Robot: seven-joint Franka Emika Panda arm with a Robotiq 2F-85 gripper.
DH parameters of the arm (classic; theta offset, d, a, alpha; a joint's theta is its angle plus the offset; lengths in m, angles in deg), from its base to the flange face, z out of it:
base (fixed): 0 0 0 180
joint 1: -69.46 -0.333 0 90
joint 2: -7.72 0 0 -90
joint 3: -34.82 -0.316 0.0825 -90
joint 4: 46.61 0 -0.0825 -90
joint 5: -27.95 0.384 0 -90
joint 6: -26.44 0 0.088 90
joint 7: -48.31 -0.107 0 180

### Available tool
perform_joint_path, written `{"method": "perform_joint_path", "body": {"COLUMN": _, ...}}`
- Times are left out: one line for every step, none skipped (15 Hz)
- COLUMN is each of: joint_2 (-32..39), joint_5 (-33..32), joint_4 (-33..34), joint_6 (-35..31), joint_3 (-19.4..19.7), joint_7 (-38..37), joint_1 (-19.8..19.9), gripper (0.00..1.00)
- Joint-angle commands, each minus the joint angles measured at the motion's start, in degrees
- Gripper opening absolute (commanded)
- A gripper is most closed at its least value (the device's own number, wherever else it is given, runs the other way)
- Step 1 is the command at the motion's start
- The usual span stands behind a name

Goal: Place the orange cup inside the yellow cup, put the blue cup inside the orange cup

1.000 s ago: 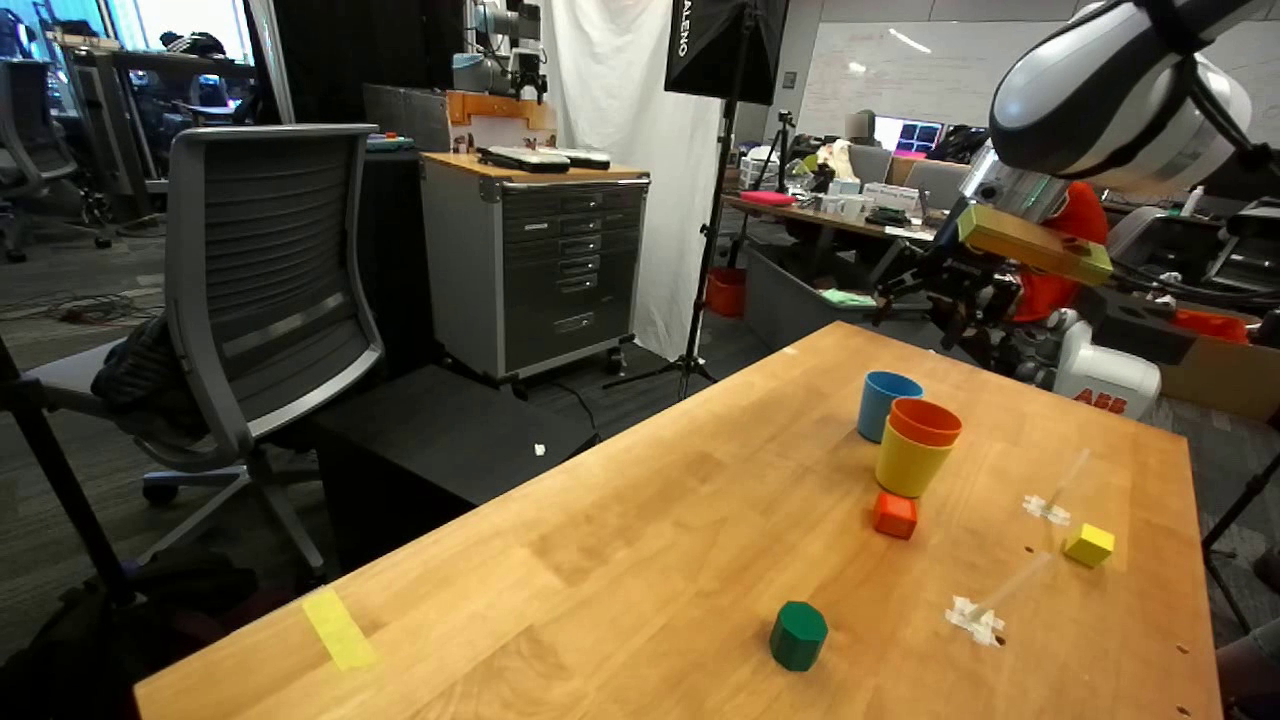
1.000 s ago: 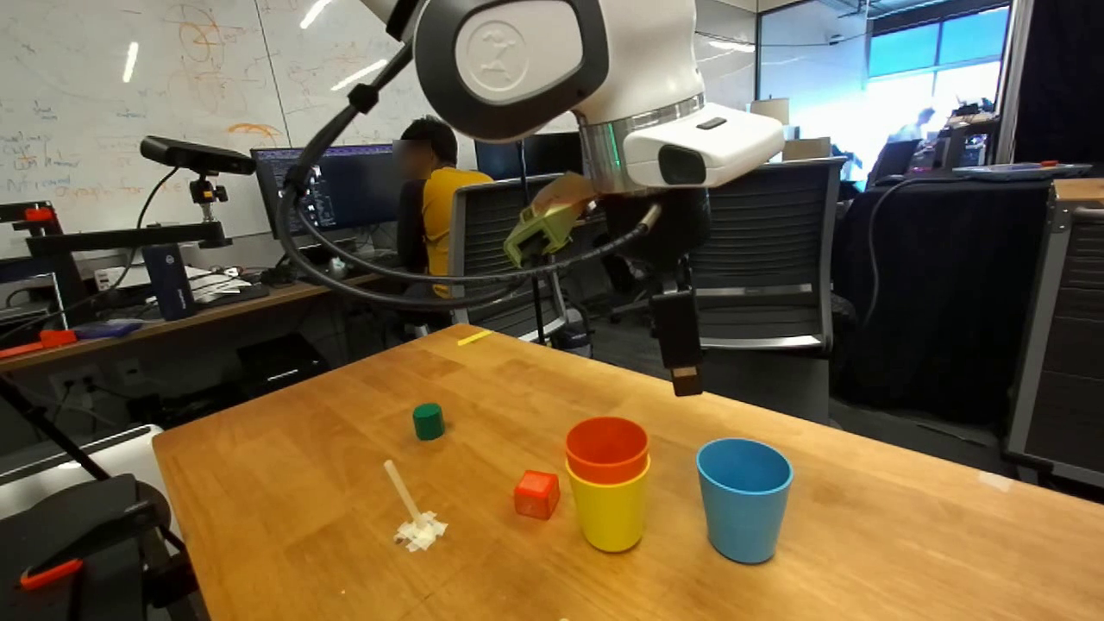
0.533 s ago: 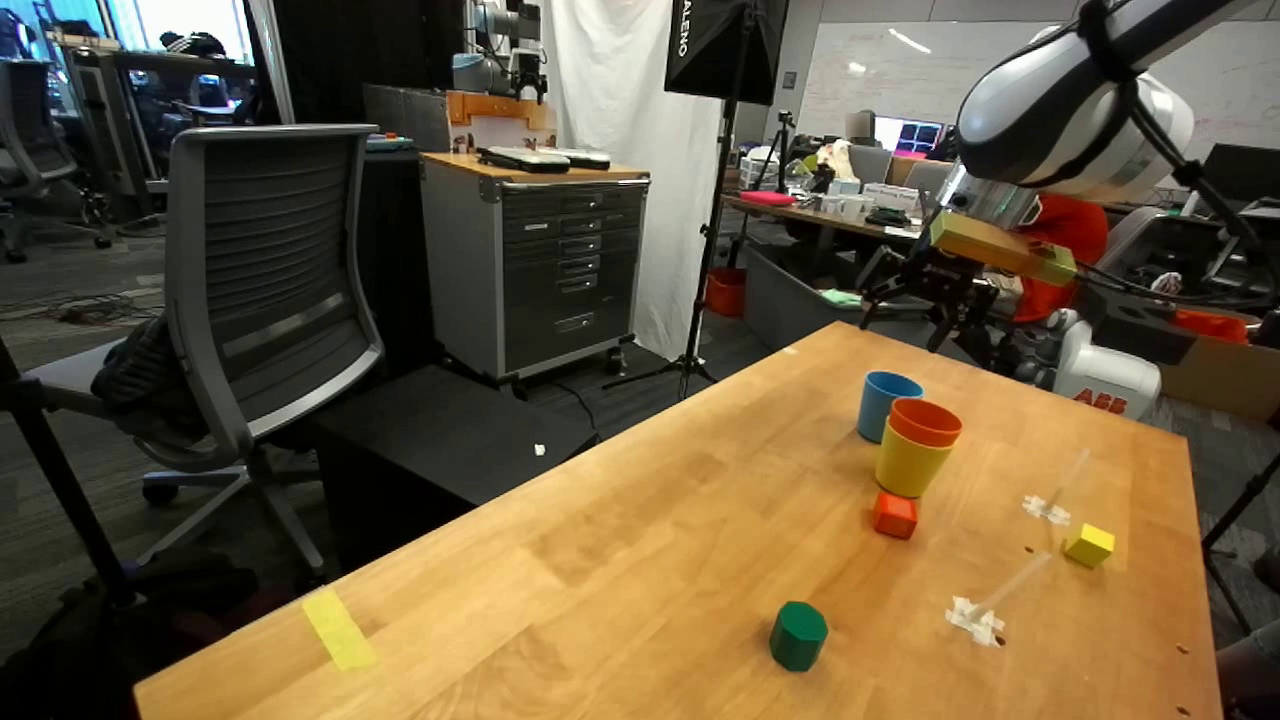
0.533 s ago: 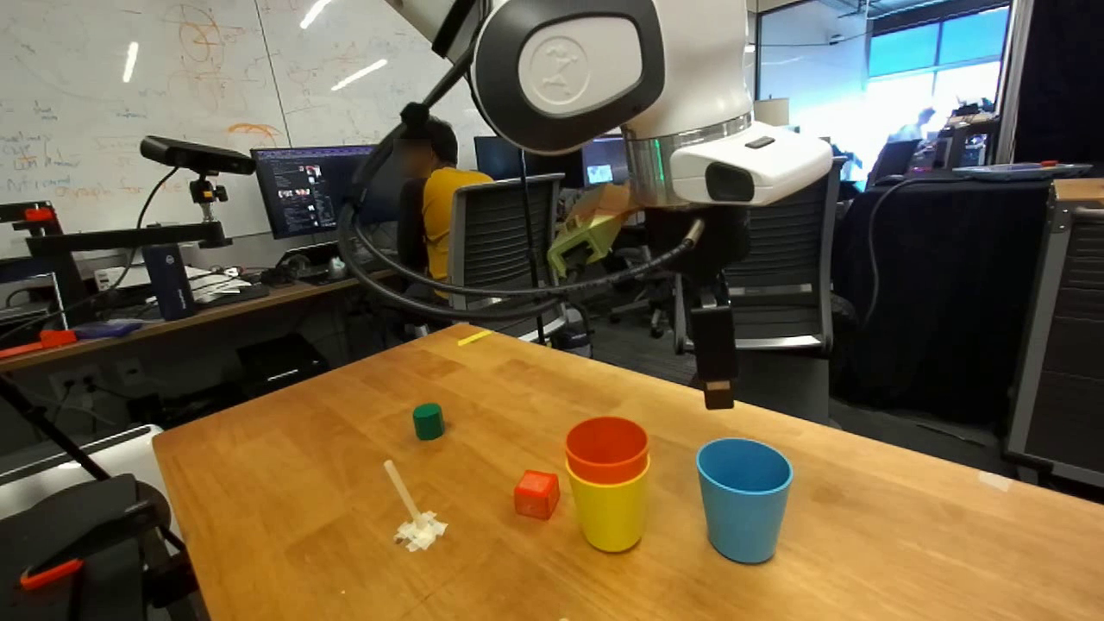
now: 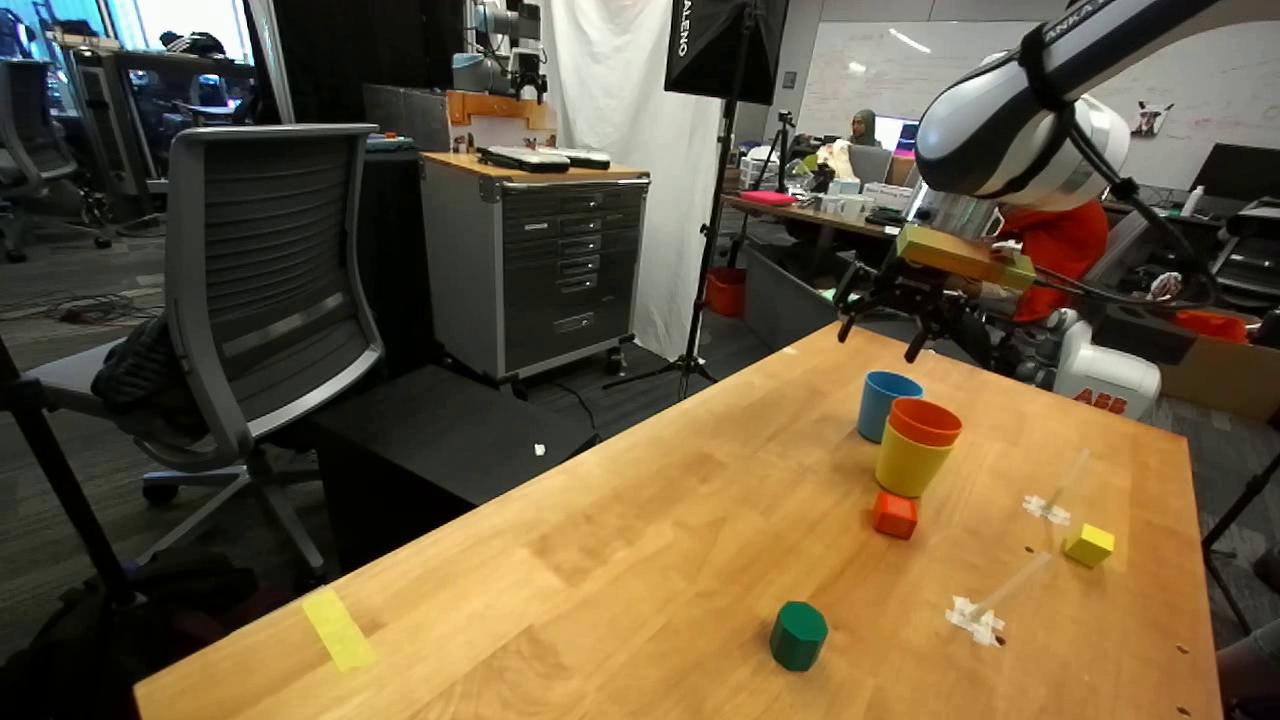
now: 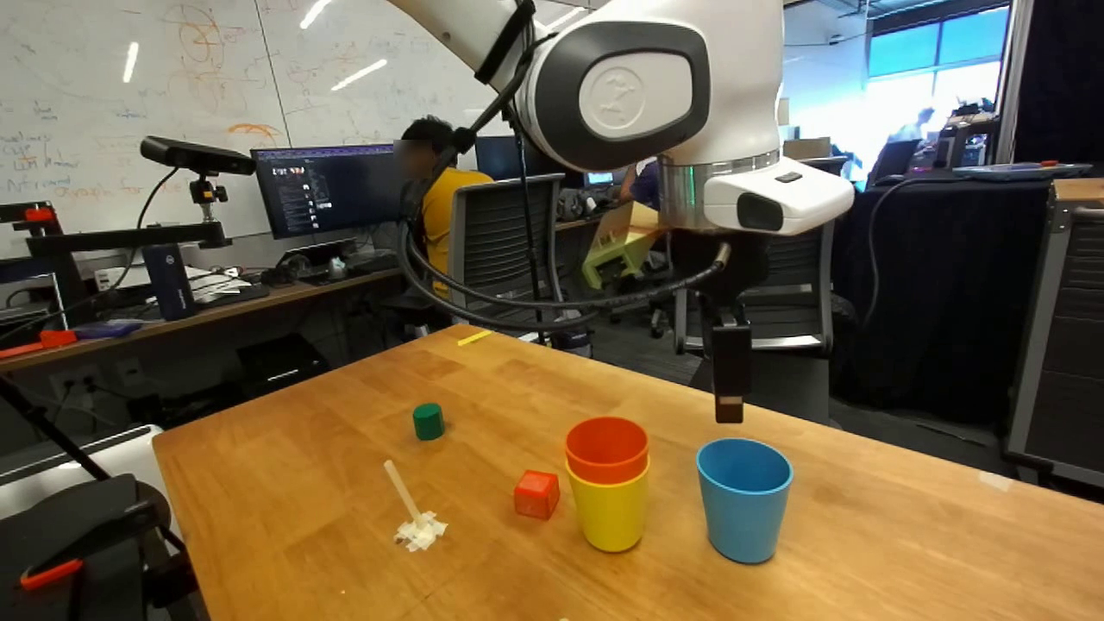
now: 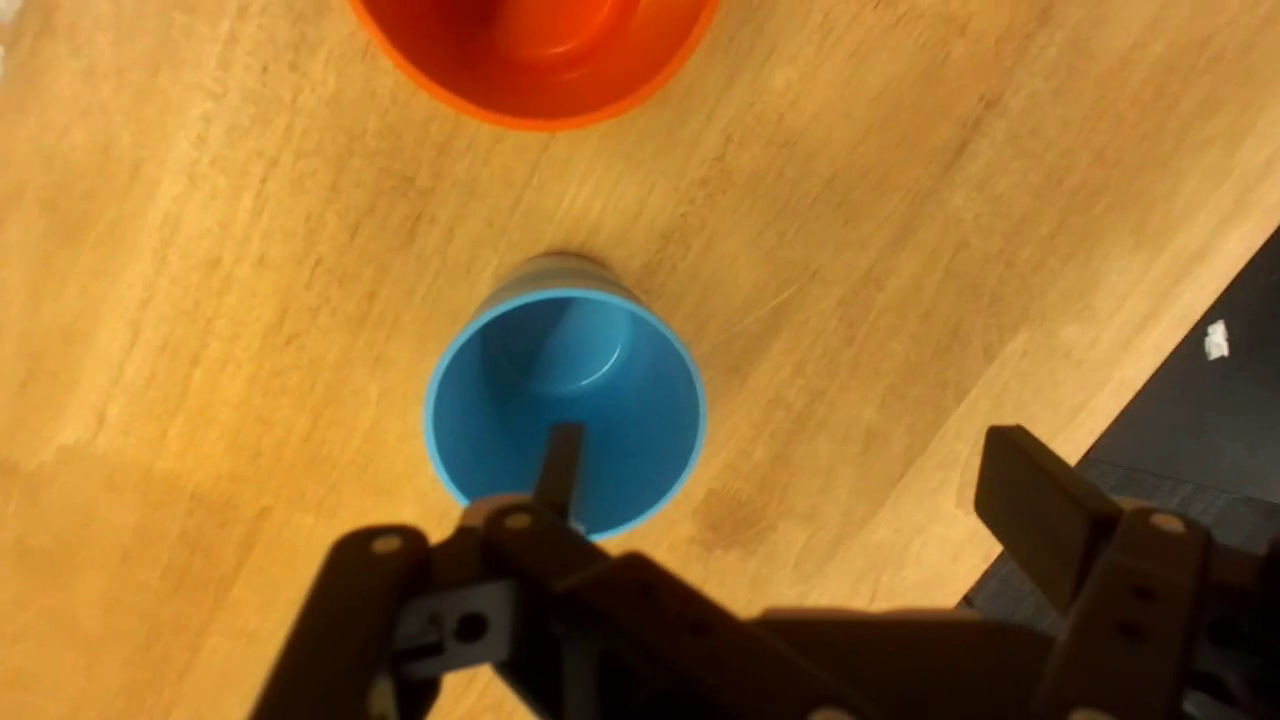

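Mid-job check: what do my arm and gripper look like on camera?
In an exterior view, the white robot arm has rounded shells, dark grey trim around a white embossed cap, and a silver metal collar. A black cable loops alongside. The black, jointed gripper has two dark jaws, brown near one tip.

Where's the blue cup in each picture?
In an exterior view: blue cup right of middle, partly behind the orange cup.
In an exterior view: blue cup low, right of the orange cup.
Wrist view: blue cup near middle; orange cup at top edge.
Shared landmark: orange cup.
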Motion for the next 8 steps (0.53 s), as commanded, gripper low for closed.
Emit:
{"method": "perform_joint_path", "body": {"joint_2": 3.8, "joint_5": -0.9, "joint_4": 5.7, "joint_6": 3.7, "joint_3": 0.4, "joint_7": -1.6, "joint_1": 0.4, "gripper": 1.00}}
{"method": "perform_joint_path", "body": {"joint_2": 4.5, "joint_5": -0.8, "joint_4": 6.4, "joint_6": 4.1, "joint_3": 0.4, "joint_7": -1.6, "joint_1": 0.5, "gripper": 1.00}}
{"method": "perform_joint_path", "body": {"joint_2": 5.2, "joint_5": -0.7, "joint_4": 7.0, "joint_6": 4.6, "joint_3": 0.3, "joint_7": -1.5, "joint_1": 0.6, "gripper": 1.00}}
{"method": "perform_joint_path", "body": {"joint_2": 5.8, "joint_5": -0.7, "joint_4": 7.4, "joint_6": 4.9, "joint_3": 0.2, "joint_7": -1.4, "joint_1": 0.8, "gripper": 1.00}}
{"method": "perform_joint_path", "body": {"joint_2": 6.2, "joint_5": -0.7, "joint_4": 7.9, "joint_6": 5.2, "joint_3": 0.2, "joint_7": -1.5, "joint_1": 0.8, "gripper": 1.00}}
{"method": "perform_joint_path", "body": {"joint_2": 6.8, "joint_5": -0.7, "joint_4": 8.2, "joint_6": 5.5, "joint_3": 0.2, "joint_7": -1.5, "joint_1": 0.8, "gripper": 1.00}}
{"method": "perform_joint_path", "body": {"joint_2": 7.1, "joint_5": -0.8, "joint_4": 8.5, "joint_6": 5.7, "joint_3": 0.2, "joint_7": -1.5, "joint_1": 0.8, "gripper": 1.00}}
{"method": "perform_joint_path", "body": {"joint_2": 7.5, "joint_5": -0.8, "joint_4": 8.9, "joint_6": 6.0, "joint_3": 0.2, "joint_7": -1.4, "joint_1": 0.8, "gripper": 1.00}}
